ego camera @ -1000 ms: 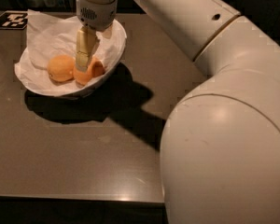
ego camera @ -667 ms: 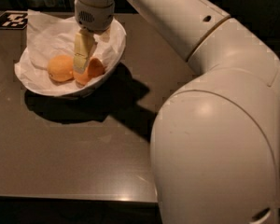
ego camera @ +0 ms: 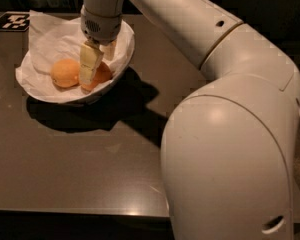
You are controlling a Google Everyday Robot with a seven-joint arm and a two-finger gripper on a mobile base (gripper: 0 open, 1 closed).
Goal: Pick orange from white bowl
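The white bowl [ego camera: 121,64], lined with crumpled white paper, stands at the back left of the dark table. Two fruits lie in it. The deeper reddish orange [ego camera: 104,75] lies on the right, and a paler, yellower orange [ego camera: 65,73] lies to its left. My gripper [ego camera: 97,66] reaches straight down into the bowl from the white arm. It is right at the reddish orange and hides that fruit's left part. The orange still rests low in the bowl.
The large white arm [ego camera: 230,134] fills the right side of the view and hides the table behind it. A black-and-white marker tag [ego camera: 10,21] lies at the back left corner. The table's front edge [ego camera: 75,213] runs along the bottom.
The gripper stays in the bowl at the reddish orange. The arm's elbow has shifted, and both fruits lie where they were.
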